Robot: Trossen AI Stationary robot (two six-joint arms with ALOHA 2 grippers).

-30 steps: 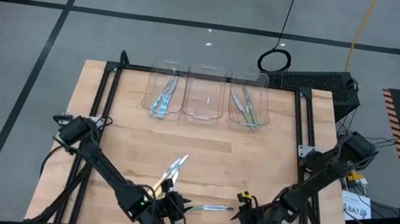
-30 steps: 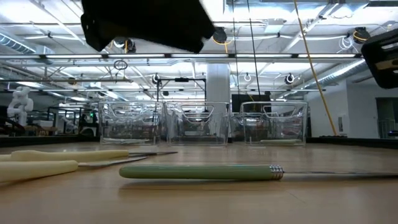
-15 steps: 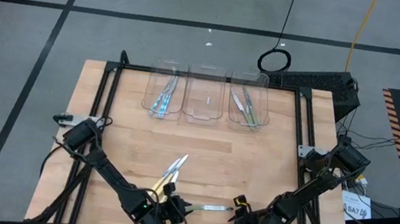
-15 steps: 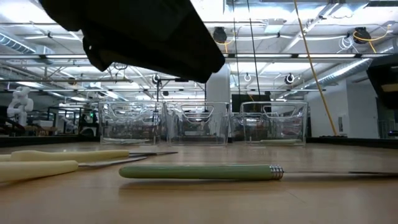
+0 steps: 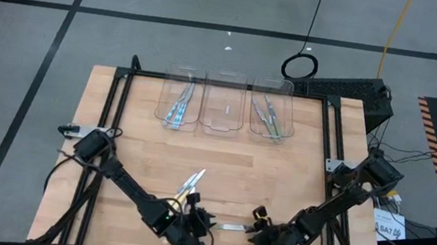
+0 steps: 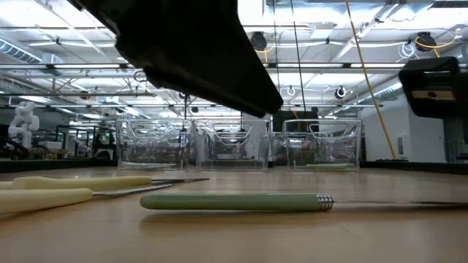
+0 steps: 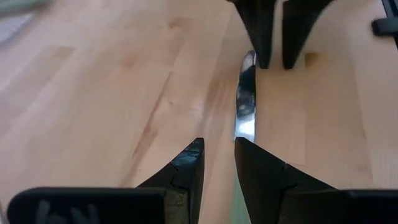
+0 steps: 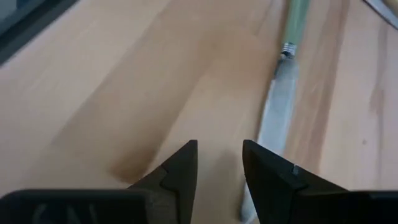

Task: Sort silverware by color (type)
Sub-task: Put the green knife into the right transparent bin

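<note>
no view shows green-handled knife (image 6: 232, 201) whole.

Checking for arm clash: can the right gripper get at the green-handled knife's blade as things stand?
Probably yes. The right gripper is open just beside the green-handled knife blade, nothing between. The left gripper faces it over the handle end, so space is tight.

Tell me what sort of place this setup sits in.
Probably a robotics lab or workshop hall: exposed ceiling trusses with strip lights, a taped concrete floor around the wooden table, and loose cables.
</note>
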